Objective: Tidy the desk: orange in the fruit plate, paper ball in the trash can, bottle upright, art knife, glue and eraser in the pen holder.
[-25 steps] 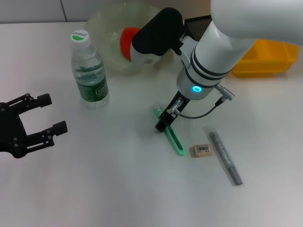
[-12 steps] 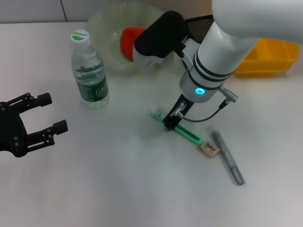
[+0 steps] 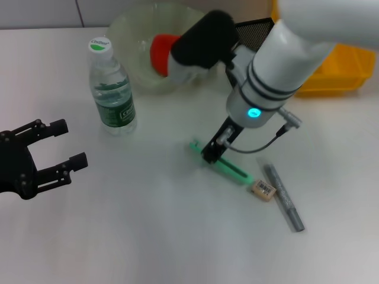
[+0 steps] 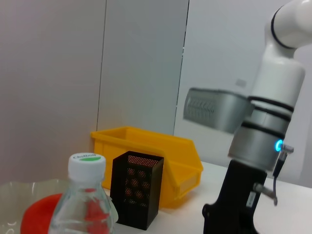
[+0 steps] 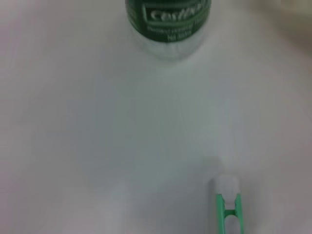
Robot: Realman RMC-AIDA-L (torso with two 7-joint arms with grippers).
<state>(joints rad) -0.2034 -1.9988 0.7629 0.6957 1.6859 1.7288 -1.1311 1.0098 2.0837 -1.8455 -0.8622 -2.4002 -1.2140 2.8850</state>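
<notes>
My right gripper (image 3: 212, 151) is down on the desk (image 3: 148, 231), shut on the mint-green art knife (image 3: 232, 168) near one end; the knife lies flat. Its other end touches the tan eraser (image 3: 263, 189), which rests against the grey glue (image 3: 283, 197). The right wrist view shows the knife's end (image 5: 227, 204) and the bottle's label (image 5: 168, 19). The bottle (image 3: 112, 89) stands upright. An orange (image 3: 159, 52) sits in the fruit plate (image 3: 127, 26). Behind the right arm are the pen holder (image 3: 254, 32) and the trash can (image 3: 334, 74). My left gripper (image 3: 58, 148) hovers open at the left. The paper ball is out of view.
The left wrist view shows the bottle cap (image 4: 87, 163), the black pen holder (image 4: 135, 195) and the yellow trash can (image 4: 151, 153) behind it, with the right arm (image 4: 253, 161) standing to one side. A grey wall closes off the back.
The art knife has swung round under my right gripper, and its far end has pushed the eraser against the glue. The left gripper has barely moved.
</notes>
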